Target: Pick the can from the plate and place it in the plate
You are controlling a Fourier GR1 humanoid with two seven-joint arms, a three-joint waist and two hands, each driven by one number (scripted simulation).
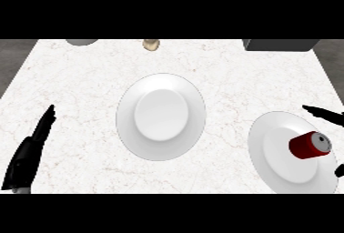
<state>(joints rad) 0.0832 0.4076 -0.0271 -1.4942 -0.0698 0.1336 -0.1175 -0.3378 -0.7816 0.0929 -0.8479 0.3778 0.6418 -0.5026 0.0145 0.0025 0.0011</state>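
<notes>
A red can (310, 144) stands upright on the white plate (275, 159) at the right. A second white plate (161, 116), with nothing on it, sits in the middle of the counter. My right hand (323, 113) shows only as dark fingers at the right edge, one stretched above the can and a tip (339, 170) below it, none touching the can. At the lower left, my left hand (30, 152) rests with straight fingers pointing up, well away from both plates.
Along the far edge of the marble counter sit a grey round object (82, 42), a small tan object (152, 44) and a dark grey box (279, 44).
</notes>
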